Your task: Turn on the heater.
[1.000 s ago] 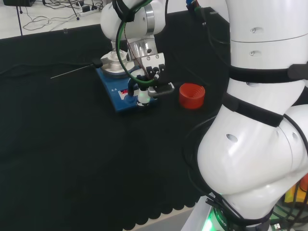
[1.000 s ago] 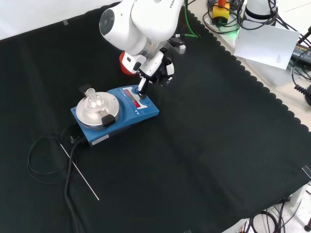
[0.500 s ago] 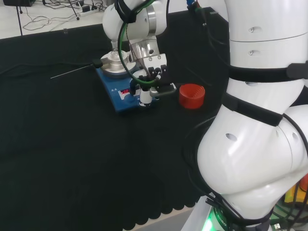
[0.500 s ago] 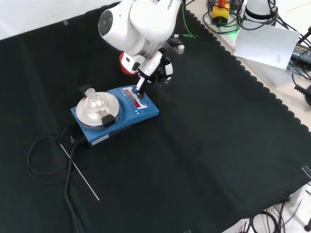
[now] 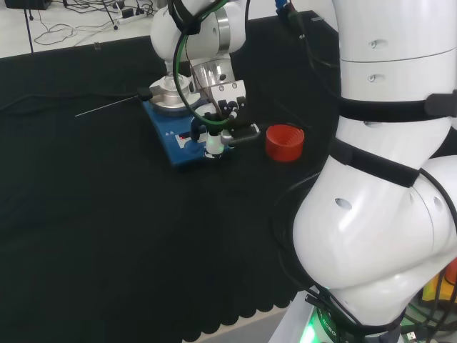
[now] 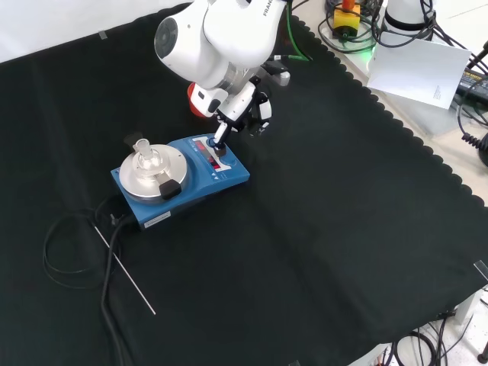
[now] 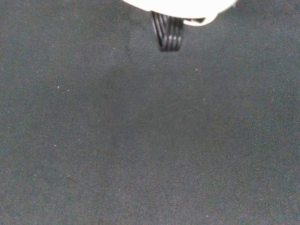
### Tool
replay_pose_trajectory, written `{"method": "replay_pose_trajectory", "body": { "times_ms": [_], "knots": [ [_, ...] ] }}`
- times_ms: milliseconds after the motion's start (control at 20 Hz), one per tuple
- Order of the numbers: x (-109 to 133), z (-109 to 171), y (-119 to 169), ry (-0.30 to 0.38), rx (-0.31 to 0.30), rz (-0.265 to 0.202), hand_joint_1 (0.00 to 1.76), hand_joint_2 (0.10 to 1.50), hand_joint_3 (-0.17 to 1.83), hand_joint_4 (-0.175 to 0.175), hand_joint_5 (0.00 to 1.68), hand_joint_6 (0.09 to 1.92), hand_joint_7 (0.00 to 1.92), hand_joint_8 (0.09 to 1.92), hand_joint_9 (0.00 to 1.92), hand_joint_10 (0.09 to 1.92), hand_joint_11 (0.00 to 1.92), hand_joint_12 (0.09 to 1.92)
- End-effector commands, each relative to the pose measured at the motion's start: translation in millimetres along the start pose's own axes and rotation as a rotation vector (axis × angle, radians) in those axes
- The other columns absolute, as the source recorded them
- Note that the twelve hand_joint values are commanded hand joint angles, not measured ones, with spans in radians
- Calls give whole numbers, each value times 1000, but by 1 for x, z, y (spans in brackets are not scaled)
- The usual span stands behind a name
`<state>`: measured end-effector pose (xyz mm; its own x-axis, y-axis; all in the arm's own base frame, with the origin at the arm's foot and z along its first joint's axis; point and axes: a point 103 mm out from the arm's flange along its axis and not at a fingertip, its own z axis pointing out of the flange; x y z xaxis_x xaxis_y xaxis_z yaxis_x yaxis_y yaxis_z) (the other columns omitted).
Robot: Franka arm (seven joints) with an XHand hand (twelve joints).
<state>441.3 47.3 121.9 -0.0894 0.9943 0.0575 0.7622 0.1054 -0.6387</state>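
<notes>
Though partly hidden by the arm, robot hand [image 6: 242, 107] one finger straight on heater [image 6: 183, 177] panel, others curled.

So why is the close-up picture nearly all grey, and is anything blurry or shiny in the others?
Wrist view: it looks at bare black cloth, evenly lit, with a blurred white part of the hand at one edge. Head view: the arm's white links are bright with soft highlights. Front view: the heater has a metal plate that catches light; the cloth stays dark and matte.
</notes>
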Motion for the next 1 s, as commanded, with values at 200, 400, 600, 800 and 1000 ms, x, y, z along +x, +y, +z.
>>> {"method": "replay_pose_trajectory", "body": {
  "times_ms": [200,400,600,800,1000],
  "knots": [
    [5,4,0,-9,5,4,1400,681,1023,-50,293,660,1533,1607,1618,1409,1100,1256],
    [9,6,0,-12,7,0,1400,681,1023,-50,299,674,1533,1607,1618,1407,1100,1256],
    [8,-2,-5,-5,-16,-4,1399,681,1023,-50,299,684,1534,1607,1619,1407,1100,1256],
    [5,-20,-16,5,-48,-2,1399,681,1023,-50,297,693,1533,1607,1619,1406,1100,1255],
    [2,-34,-31,8,-82,6,1398,681,1024,-51,299,702,1533,1606,1621,1404,1101,1255]
  ]
}}
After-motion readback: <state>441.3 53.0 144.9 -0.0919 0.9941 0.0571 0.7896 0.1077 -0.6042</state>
